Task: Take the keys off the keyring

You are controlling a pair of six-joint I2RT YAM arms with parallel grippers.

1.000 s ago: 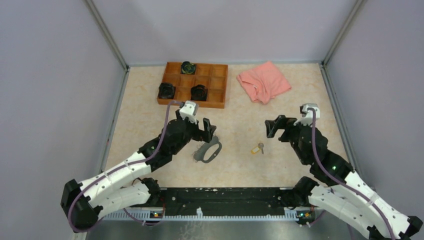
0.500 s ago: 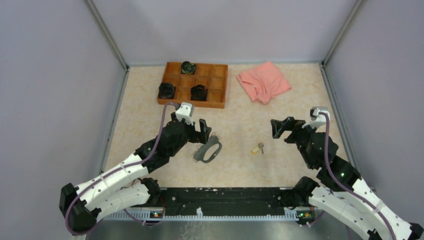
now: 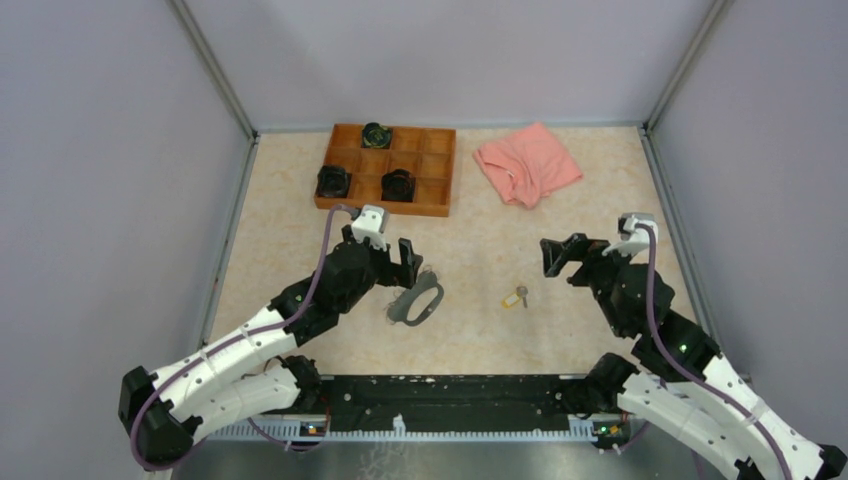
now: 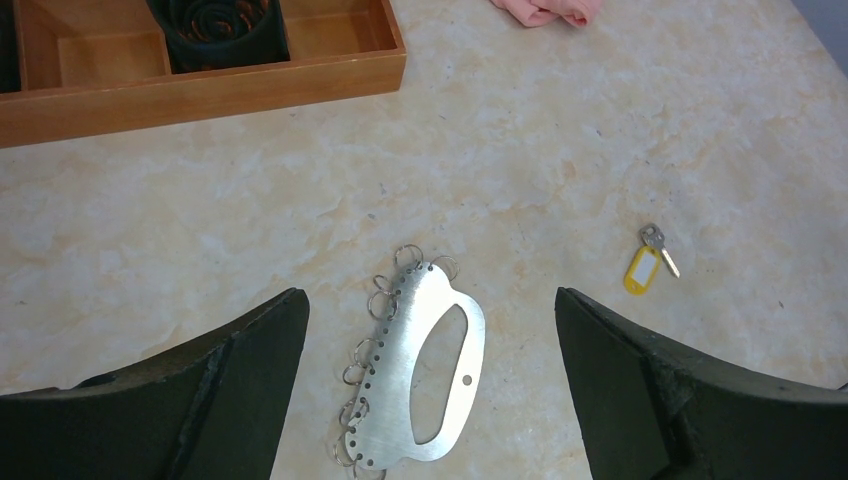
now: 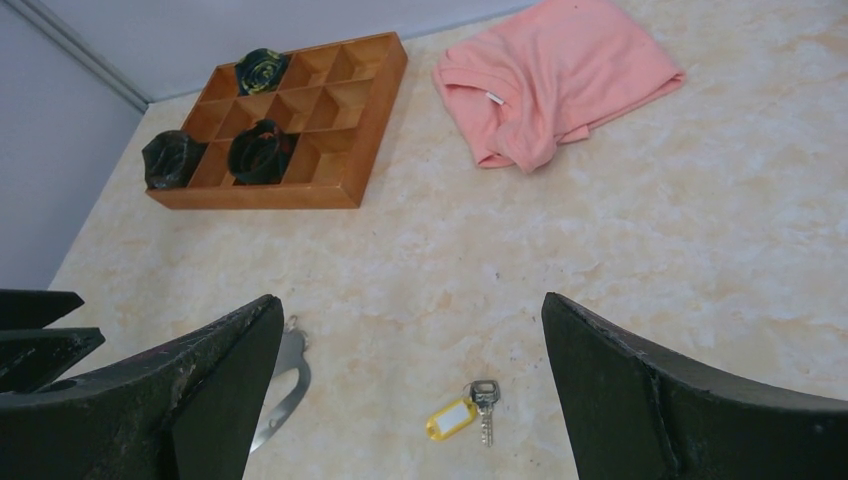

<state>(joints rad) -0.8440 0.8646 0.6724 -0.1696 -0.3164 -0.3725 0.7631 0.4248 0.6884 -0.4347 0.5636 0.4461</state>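
Observation:
The keyring [image 3: 418, 302], a flat silvery oval plate with a row of holes and several small wire rings along one rim, lies flat on the table. In the left wrist view the keyring [image 4: 420, 365] sits below and between the fingers of my left gripper [image 4: 428, 300], which hovers open above it, touching nothing. A small silver key with a yellow tag [image 3: 516, 297] lies loose on the table to its right, apart from the keyring. My right gripper [image 3: 560, 258] is open above the table, right of and beyond the key [image 5: 470, 408], holding nothing.
A wooden compartment tray [image 3: 440, 180] stands at the back with three black round knobby objects [image 3: 397, 184] in it. A crumpled pink cloth [image 3: 527, 163] lies at the back right. Grey walls close in the table on three sides.
The left gripper has pulled back slightly toward the left, still above the keyring. The right arm has shifted right. Both have held still for the last half second.

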